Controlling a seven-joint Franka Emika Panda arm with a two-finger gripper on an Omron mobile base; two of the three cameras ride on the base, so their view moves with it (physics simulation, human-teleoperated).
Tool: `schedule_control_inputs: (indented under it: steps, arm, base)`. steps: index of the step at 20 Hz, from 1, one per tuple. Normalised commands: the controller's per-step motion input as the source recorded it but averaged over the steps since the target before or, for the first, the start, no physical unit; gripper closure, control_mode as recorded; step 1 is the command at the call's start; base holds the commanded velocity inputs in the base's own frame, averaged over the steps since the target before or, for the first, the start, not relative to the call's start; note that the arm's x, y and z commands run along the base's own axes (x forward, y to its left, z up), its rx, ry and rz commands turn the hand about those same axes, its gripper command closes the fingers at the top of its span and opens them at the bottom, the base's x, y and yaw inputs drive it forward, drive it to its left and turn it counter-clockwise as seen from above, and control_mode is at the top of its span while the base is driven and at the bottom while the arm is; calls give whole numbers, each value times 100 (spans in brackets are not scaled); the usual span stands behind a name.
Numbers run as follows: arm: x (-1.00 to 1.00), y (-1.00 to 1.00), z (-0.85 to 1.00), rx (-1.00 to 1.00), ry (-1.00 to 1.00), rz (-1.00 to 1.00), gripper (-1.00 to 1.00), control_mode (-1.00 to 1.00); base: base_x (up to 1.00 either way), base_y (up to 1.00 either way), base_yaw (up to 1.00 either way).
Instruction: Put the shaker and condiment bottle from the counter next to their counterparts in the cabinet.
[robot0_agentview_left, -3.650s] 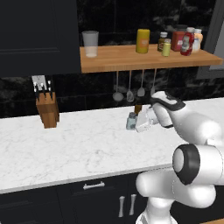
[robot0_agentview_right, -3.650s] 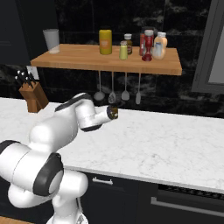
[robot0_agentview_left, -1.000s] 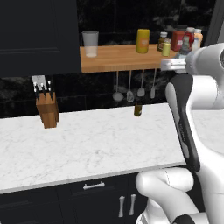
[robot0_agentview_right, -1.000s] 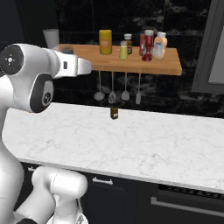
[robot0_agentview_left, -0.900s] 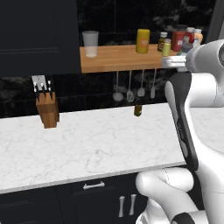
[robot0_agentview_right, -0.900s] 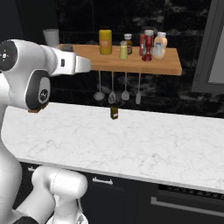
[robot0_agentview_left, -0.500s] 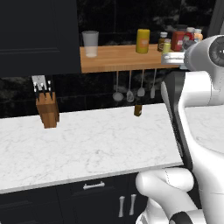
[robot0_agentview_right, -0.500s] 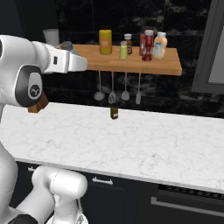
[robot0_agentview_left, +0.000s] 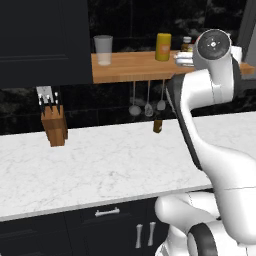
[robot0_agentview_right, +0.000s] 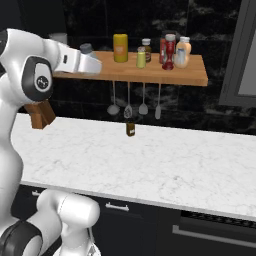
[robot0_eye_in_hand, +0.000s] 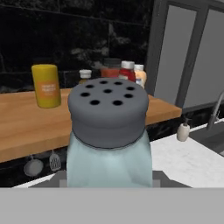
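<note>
The small pale blue-green translucent shaker with a grey perforated cap (robot0_eye_in_hand: 108, 140) stands upright right in front of the hand camera, its glass body sunk between the grey blocks at the base of the hand, so the white arm's two-finger gripper (robot0_agentview_right: 89, 56) is clenched on it; in the right base view the grey cap pokes up just above the white hand, level with the left end of the long light-brown wooden shelf plank (robot0_agentview_right: 150, 75). In the left base view the raised arm covers the right part of that shelf, and the fingers themselves cannot be made out there. On the plank stand a tall yellow canister (robot0_agentview_right: 120, 48) and, further right, a cluster of small jars and bottles (robot0_agentview_right: 167, 52): a yellow-green jar with a metal lid, a dark brown bottle behind it, red containers and a pale one. A clear glass cup (robot0_agentview_left: 103, 49) sits near the plank's left end. Below, on the wide white marble worktop with faint grey veins (robot0_agentview_right: 165, 165), a small dark brown bottle (robot0_agentview_right: 130, 129) stands alone under hanging metal utensils (robot0_agentview_right: 135, 108), and a wooden knife block (robot0_agentview_left: 54, 127) stands well to the left.
</note>
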Motion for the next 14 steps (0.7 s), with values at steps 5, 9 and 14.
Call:
schedule_control_inputs:
  steps: [5, 9, 14]
  arm:
    - [40, -18, 1, 1, 2, -4, 100, -100]
    - [21, -25, 0, 3, 0, 0, 100, -100]
    - [3, -2, -4, 0, 0, 2, 100, -100]
  base:
    - [0, 0, 0]
    - [0, 0, 0]
    - [0, 0, 0]
